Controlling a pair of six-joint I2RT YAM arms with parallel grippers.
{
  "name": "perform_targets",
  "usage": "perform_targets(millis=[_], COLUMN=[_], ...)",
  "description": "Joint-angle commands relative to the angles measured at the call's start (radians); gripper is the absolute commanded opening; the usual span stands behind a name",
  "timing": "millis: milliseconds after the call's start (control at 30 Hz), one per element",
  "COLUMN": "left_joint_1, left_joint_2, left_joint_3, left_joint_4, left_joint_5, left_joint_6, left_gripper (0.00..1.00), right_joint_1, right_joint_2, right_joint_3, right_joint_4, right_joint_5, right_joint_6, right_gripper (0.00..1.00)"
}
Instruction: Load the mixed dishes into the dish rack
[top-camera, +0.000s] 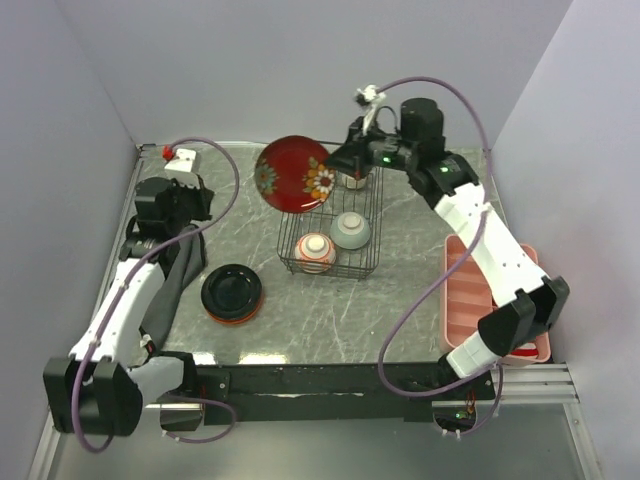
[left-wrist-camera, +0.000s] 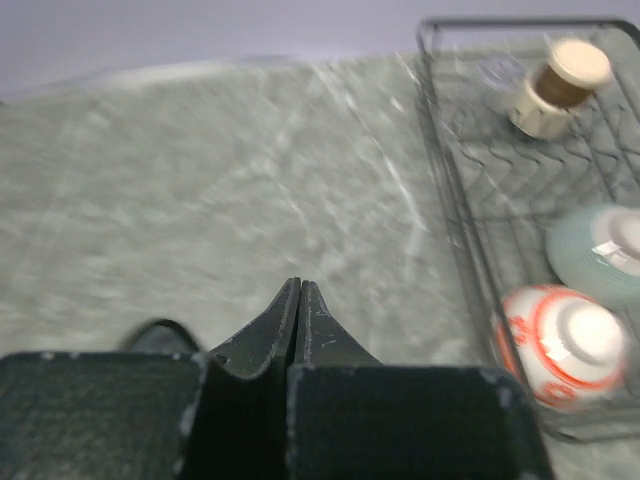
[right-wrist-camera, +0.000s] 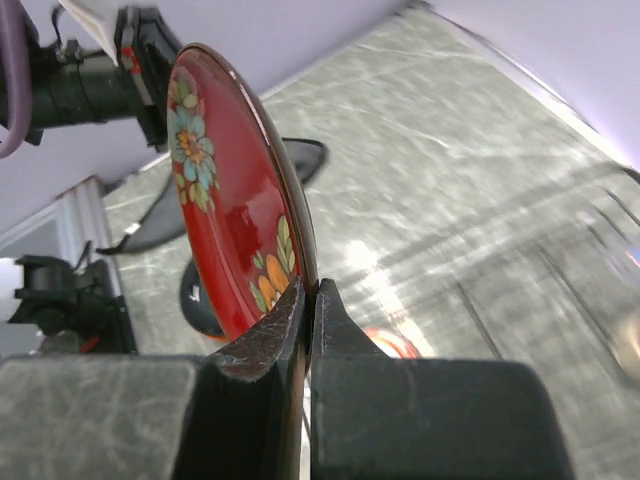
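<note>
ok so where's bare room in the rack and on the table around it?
In the dish rack, bare floor on the left side, between small tan cup and reddish bowl; near end crowded by that bowl and pale mint-green bowl. On the table, free in front of the rack and between rack and pink tray. The black plate takes the near-left.

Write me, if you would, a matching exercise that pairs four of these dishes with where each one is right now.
Dishes:
1. glossy red floral plate
2. round black plate with orange-red rim
3. reddish bowl with white base
4. small tan cup

Places:
A. far end of the black wire dish rack
B. on the grey marbled table, left of the rack
C. pinched by its rim in the right gripper
D. near end of the rack, base up

Pairs: 1-C, 2-B, 3-D, 4-A.
</note>
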Motion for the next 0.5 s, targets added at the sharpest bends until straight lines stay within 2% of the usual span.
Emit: perform_targets(millis=[0, 67, 100, 167, 200, 467], left_joint_1=[-0.013, -0.071, -0.105, -0.230, -0.245, -0.257], left_joint_2=[0.083, 0.141, 0.165, 0.230, 0.238, 0.334], left_joint_3=[0.012, -0.013, -0.002, 0.031, 0.028, 0.070], left_joint_4=[-0.015, -0.007, -0.030, -0.119, -0.111, -0.148], left_joint_5=[0.218, 0.293, 0.315, 0.273, 0.286, 0.271], left_joint_6=[-0.163, -0.156, -0.090, 0.003, 0.004, -0.004], left_gripper=[0.01, 0.01, 0.01, 0.01, 0.01, 0.01], right_joint_1=[-0.047, -0.046, -0.047, -0.049, -0.049, -0.047], right_joint_2=[-0.112, -0.190, -0.219, -0.285, -0.301, -0.396], right_joint_3=[-0.051, -0.131, -0.166, -0.247, -0.261, -0.318], right_joint_4=[-0.084, -0.069, -0.054, -0.038, -0.046, 0.032], right_joint_5=[0.084, 0.241, 0.315, 0.421, 0.524, 0.874], right_joint_6=[0.019, -0.018, -0.018, -0.030, -0.029, 0.066], right_gripper=[0.00, 0.00, 0.00, 0.00, 0.00, 0.00])
